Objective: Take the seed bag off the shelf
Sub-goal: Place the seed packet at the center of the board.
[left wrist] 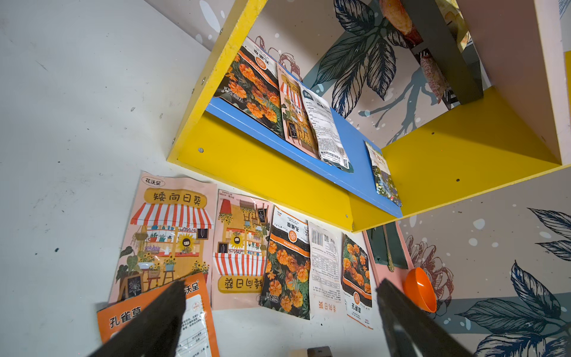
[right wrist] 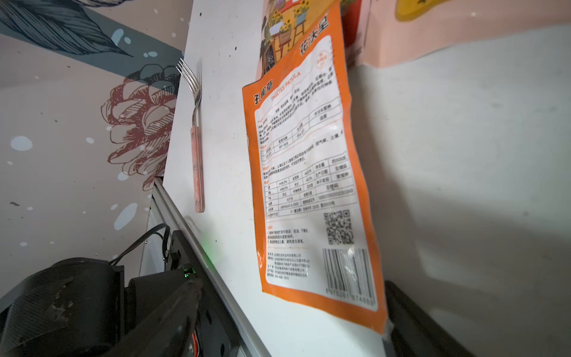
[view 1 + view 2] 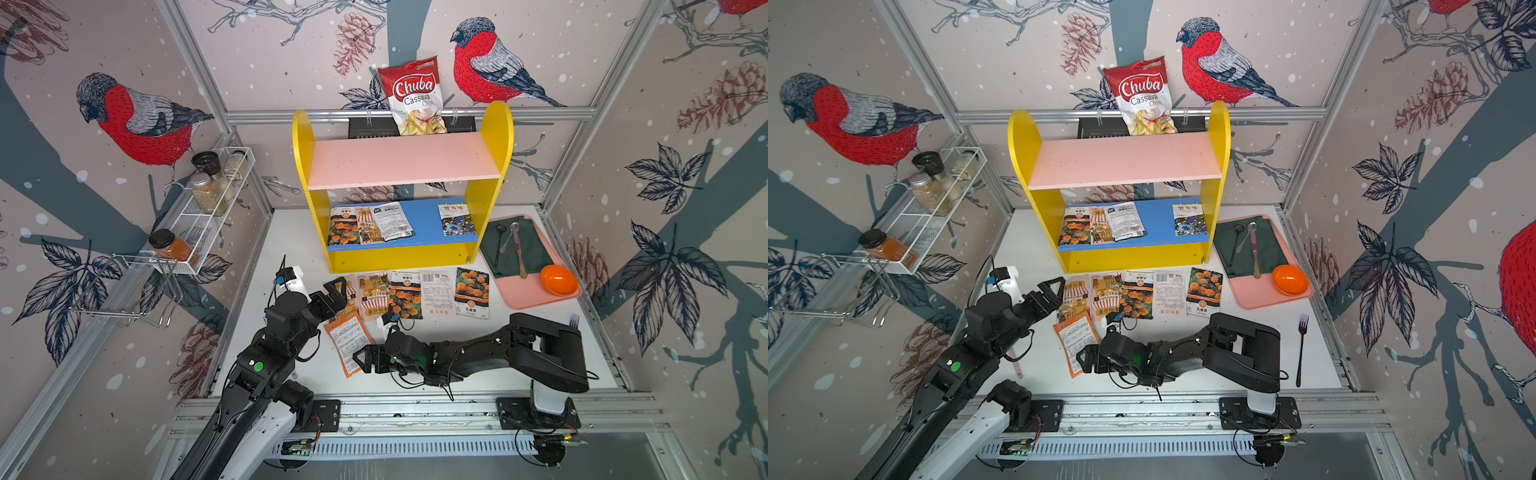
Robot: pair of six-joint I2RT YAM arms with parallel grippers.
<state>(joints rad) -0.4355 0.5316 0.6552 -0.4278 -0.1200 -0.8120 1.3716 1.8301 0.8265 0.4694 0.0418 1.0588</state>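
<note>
In both top views four seed bags (image 3: 370, 224) lie on the blue lower board of the shelf (image 3: 403, 162), mid-frame. The left arm hides some bags on the table (image 3: 286, 232). A black fork (image 3: 1301, 349) shows whole in a top view only.

Left wrist: left end effector (image 1: 279, 286) spread wide, empty, at the bottom edge.

Right wrist: right end effector (image 2: 293, 306) wide and blurred. An orange seed bag (image 2: 309, 173) lies flat between its fingers; contact is unclear. A pink-handled fork (image 2: 197, 160) is at left.
</note>
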